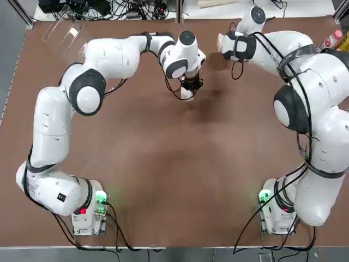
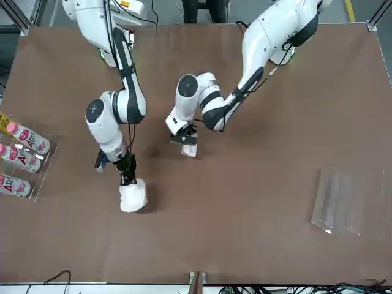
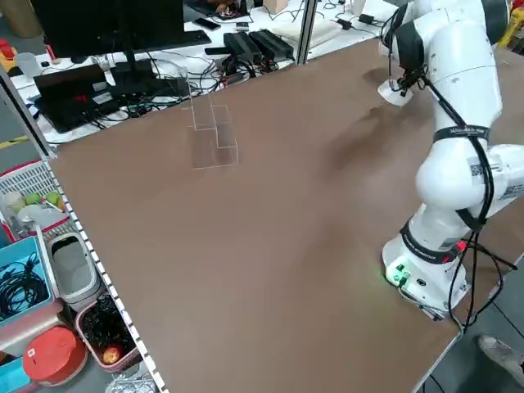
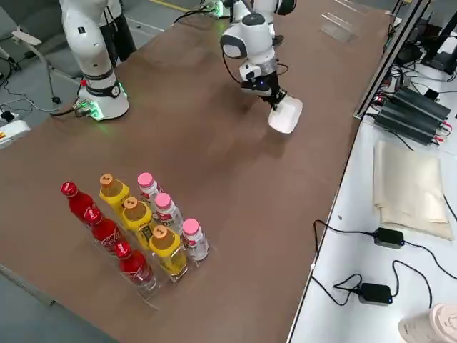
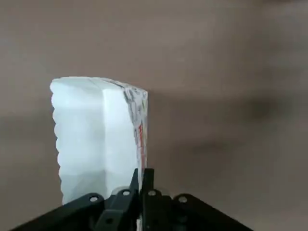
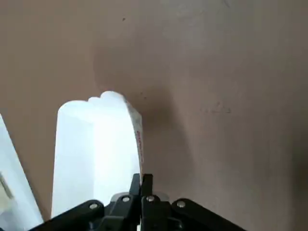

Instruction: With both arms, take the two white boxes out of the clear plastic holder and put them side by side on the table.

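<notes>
Top view: left end effector (image 1: 190,87) pinched a white box (image 1: 187,94) mid-counter (image 1: 163,164); clear holder (image 1: 65,30) sat at the far left corner. Front view: right end effector (image 2: 127,177) pinched the second box (image 2: 133,196), hanging edge-down, long axis near vertical, well apart from the first (image 2: 189,149). Wrist views: each box (image 5: 96,139) (image 6: 96,149) stood on edge, fingers pressed on its rim.

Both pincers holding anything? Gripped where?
Yes. Left pincer pinches one white box by its top edge; right pincer pinches the other white box likewise.
</notes>
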Tool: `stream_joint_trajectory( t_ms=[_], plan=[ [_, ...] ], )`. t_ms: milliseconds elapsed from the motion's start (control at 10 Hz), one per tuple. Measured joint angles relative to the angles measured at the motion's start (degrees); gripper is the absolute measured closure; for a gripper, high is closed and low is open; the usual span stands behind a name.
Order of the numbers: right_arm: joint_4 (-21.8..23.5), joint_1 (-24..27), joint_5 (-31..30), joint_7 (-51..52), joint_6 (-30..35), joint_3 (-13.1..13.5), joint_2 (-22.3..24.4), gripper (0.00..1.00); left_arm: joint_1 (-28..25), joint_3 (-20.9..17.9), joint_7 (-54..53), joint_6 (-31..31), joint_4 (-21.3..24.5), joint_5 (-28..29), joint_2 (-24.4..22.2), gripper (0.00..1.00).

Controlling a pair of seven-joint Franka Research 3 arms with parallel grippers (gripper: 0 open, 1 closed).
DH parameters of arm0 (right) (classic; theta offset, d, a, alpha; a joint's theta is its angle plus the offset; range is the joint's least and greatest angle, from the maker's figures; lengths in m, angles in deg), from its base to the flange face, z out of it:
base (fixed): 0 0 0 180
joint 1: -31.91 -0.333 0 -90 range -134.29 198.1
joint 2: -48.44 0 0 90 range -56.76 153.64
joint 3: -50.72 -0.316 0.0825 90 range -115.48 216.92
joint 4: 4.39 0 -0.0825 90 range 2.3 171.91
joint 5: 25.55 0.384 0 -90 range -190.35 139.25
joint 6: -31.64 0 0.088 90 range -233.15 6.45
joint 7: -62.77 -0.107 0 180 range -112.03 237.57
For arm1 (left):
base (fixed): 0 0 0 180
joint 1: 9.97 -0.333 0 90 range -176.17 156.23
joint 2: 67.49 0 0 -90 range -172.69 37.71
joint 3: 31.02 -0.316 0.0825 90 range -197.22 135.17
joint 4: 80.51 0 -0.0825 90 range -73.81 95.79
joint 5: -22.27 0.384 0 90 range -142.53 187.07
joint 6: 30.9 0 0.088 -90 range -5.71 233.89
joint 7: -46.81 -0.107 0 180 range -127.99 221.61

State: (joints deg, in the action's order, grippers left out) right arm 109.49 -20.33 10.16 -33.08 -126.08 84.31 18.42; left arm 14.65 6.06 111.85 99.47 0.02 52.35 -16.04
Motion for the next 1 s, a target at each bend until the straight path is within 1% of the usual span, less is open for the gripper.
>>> stream_joint_trajectory(
  t_ms=[100,200,300,400,500,600,700,800,1000],
  plan=[
    [-0.17,-0.19,0.0,-2.14,-0.99,-0.01,-1.43,0.98,0.52,-0.83,0.97,2.61,-0.02,0.0,0.21,0.95],
    [-0.42,-0.64,0.0,-3.43,-1.54,-0.03,-2.91,0.98,0.93,-1.69,1.39,4.22,-0.1,0.0,0.37,0.85],
    [-0.72,-1.07,0.0,-4.26,-2.28,-0.04,-4.32,0.98,0.92,-1.98,2.31,4.73,-0.28,-0.04,0.45,0.69],
    [-0.96,-1.33,0.0,-4.68,-3.23,-0.04,-5.25,0.98,0.69,-2.07,3.59,4.77,-0.84,-0.09,0.43,0.55],
    [-1.07,-1.44,0.0,-4.78,-3.68,-0.04,-5.55,0.98,-0.05,-2.12,4.44,4.76,-1.63,-0.14,0.12,0.4],
    [-1.16,-1.54,0.0,-4.78,-3.68,-0.04,-5.58,0.98,-2.39,-1.4,4.7,3.95,-2.19,-0.25,-0.85,0.26],
    [-1.18,-1.85,0.0,-4.85,-3.63,-0.07,-5.72,0.98,-6.45,0.77,4.63,1.47,-2.45,-0.25,-2.3,0.11],
    [-1.19,-2.34,0.0,-5.38,-3.6,-0.14,-6.12,0.98,-11.96,4.24,3.78,-2.51,-2.59,-0.26,-4.15,0.0],
    [-1.24,-3.56,0.0,-7.43,-3.66,-0.19,-7.33,0.98,-24.15,11.42,0.13,-13.7,-2.82,-0.27,-8.56,0.0]
  ],
)
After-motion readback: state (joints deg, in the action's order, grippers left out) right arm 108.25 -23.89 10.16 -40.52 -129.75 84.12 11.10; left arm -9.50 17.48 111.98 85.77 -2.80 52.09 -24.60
